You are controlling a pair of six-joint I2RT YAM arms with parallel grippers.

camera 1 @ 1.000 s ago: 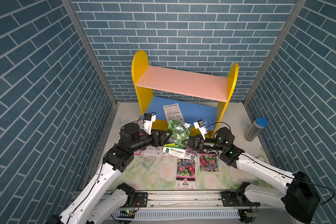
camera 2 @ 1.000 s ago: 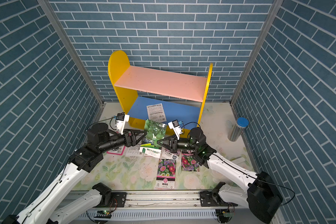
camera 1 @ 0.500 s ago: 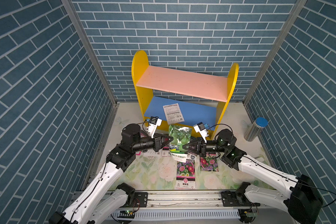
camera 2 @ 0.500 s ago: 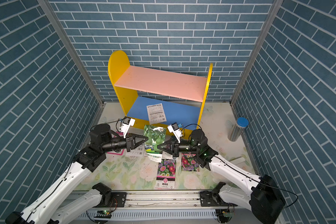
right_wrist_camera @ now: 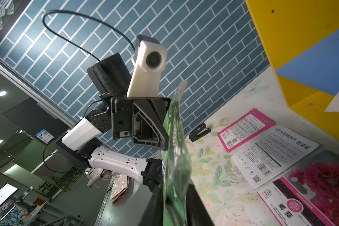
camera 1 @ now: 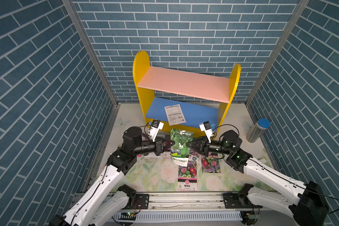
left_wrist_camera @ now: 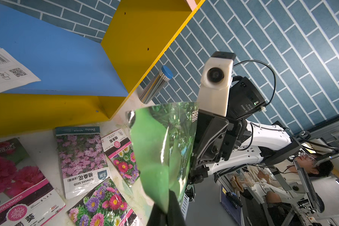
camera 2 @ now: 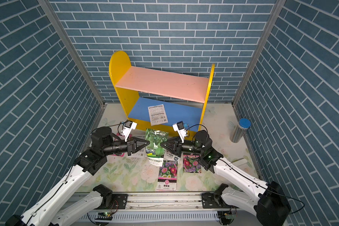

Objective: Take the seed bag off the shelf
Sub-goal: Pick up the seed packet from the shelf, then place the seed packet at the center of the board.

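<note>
A green seed bag (camera 1: 181,144) (camera 2: 156,144) hangs upright in the air just in front of the shelf (camera 1: 184,84) (camera 2: 160,82), clear of its boards. My left gripper (camera 1: 173,143) (left_wrist_camera: 165,211) is shut on the bag's (left_wrist_camera: 160,146) left edge. At the opposite edge, my right gripper (camera 1: 186,144) (right_wrist_camera: 175,205) straddles the bag (right_wrist_camera: 176,156), its fingers slightly apart and not pinching it. A white seed bag (camera 1: 174,114) (camera 2: 158,114) lies flat on the shelf's blue lower board. The pink upper board is bare.
Several flower seed packets (camera 1: 187,174) lie on the floral table under and in front of the grippers. A ribbed metal cylinder with a blue cap (camera 1: 257,130) stands at the right wall. Brick-patterned walls close in three sides.
My left gripper has closed on the green bag's left edge. The right gripper's jaws, shut on the bag before, have parted slightly. The bag has come forward from the shelf's front.
</note>
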